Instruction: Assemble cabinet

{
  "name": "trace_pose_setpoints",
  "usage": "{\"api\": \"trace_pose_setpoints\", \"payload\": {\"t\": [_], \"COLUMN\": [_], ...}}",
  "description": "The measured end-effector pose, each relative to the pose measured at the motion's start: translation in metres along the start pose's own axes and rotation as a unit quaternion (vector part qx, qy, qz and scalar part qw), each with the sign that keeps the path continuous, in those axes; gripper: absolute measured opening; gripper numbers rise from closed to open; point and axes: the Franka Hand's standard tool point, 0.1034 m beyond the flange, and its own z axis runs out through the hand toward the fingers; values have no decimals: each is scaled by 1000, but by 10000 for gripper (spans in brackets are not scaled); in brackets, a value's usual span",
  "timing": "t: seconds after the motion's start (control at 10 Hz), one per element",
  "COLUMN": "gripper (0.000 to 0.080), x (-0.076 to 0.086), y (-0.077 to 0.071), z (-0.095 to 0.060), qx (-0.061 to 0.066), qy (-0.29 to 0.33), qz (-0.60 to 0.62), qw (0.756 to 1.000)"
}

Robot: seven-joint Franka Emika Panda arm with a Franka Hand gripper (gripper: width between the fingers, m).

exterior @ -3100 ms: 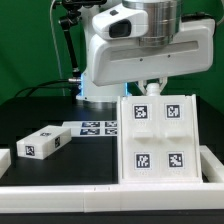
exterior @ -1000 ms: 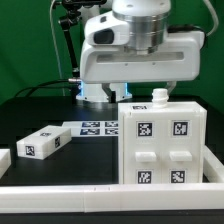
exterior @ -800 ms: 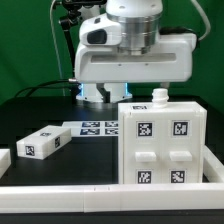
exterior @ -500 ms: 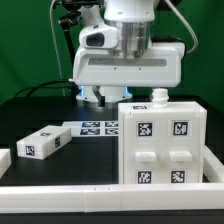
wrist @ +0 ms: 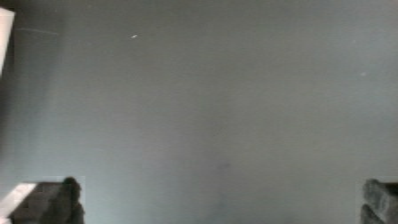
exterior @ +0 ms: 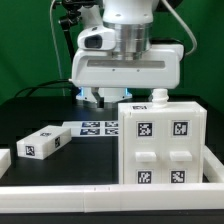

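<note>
The white cabinet point(exterior: 160, 143) stands upright on the dark table at the exterior view's right, its tagged face with four black-and-white tags toward the camera. A small peg point(exterior: 157, 95) sticks up from its top. A small tagged drawer block point(exterior: 43, 142) lies at the left. Another white part point(exterior: 4, 160) shows at the far left edge. My gripper point(exterior: 125, 95) hangs behind and above the cabinet, apart from it. In the wrist view my gripper point(wrist: 217, 205) is open and empty, its dark fingertips point(wrist: 54, 203) far apart over bare dark table.
The marker board point(exterior: 98, 127) lies flat on the table behind, between the drawer block and the cabinet. A white raised rim point(exterior: 90, 190) runs along the front of the table and up the right side point(exterior: 212, 160). The robot base stands at the back.
The cabinet, tilted under the gripper 3.1 s ago, now stands upright and free. Over the last second the hand has turned and shifted slightly left behind it.
</note>
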Motion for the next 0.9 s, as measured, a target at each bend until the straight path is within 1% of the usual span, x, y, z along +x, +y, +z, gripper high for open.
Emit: {"api": "trace_pose_setpoints", "payload": {"t": [0.1,0.3,0.4,0.7,0.8,0.9], "gripper": [796,796,796,796,796,796], "x": [-8,-14,-14,-14,-15,-19], "y": [24,58,63,61,64,78], "z": [9,19,20,20,20,23], "qx": [6,7,7,7,11,24], "qy": [2,4,4,4,2,-6], "qz": [6,-10,-12,-17,-7,41], "qw": [1000,1000,1000,1000,1000,999]}}
